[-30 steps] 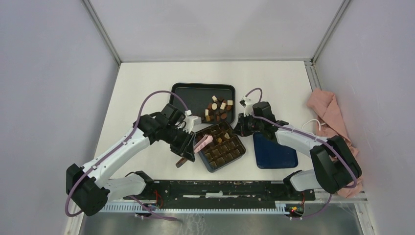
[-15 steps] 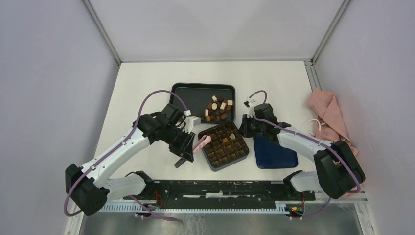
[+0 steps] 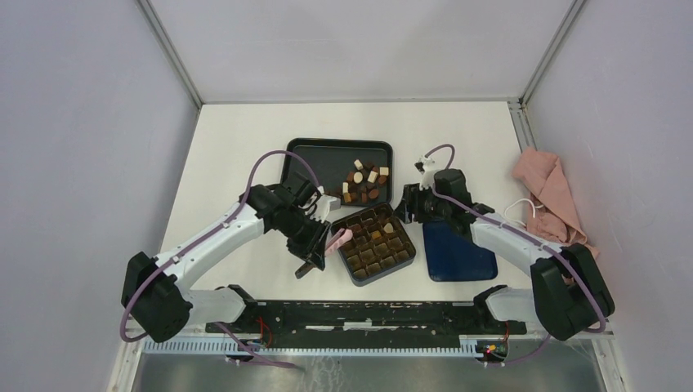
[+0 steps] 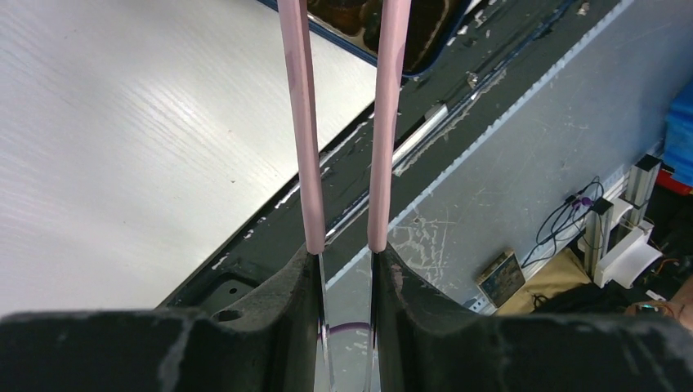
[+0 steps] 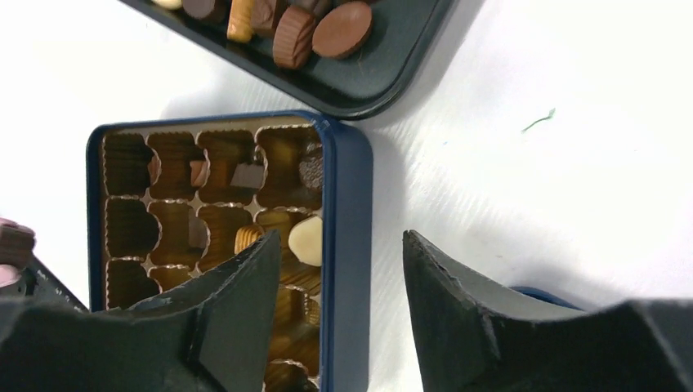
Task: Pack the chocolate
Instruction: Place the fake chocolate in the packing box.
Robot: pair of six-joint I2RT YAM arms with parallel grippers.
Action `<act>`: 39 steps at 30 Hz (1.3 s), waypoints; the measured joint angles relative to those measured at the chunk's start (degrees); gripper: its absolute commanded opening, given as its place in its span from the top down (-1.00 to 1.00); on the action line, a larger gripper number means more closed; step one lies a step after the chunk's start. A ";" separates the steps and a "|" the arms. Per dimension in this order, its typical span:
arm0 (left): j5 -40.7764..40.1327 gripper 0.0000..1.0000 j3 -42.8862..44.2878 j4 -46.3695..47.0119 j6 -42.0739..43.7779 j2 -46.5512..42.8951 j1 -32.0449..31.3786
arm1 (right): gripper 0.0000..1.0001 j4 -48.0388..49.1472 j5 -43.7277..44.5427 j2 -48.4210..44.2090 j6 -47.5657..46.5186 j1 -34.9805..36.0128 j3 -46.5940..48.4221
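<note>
Hovering over the right rim of the box [image 5: 347, 188], the right tool [image 5: 342, 245] stands spread, where a second ago it was pressed shut. Its wrist view shows a cream piece [image 5: 306, 239] lying in a compartment, a mere speck from above. More chocolate [image 3: 364, 181] sits on the tray [image 3: 306, 159]. The left tool [image 4: 345, 261] pinches pink tweezers [image 4: 301, 122] beside the box's left edge, with bare worktop [image 3: 237, 147] beyond.

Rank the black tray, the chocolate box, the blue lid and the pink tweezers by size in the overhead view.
1. Black tray, largest.
2. Chocolate box and blue lid look alike; the right arm hides part of the lid.
3. Pink tweezers, smallest.
</note>
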 measured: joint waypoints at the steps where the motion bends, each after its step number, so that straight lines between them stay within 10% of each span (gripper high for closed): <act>1: -0.37 0.96 0.00 0.07 0.00 0.61 0.00 | -0.27 0.07 -0.42 -0.61 -0.52 -0.70 -0.02; 16: -2.89 0.75 0.00 0.96 0.02 6.34 -0.87 | -0.55 2.58 -29.53 -2.67 -22.34 -12.55 0.33; 39: -8.44 0.27 1.42 0.92 0.00 10.40 -3.10 | -0.57 2.54 -39.78 -2.67 -26.01 -18.25 0.33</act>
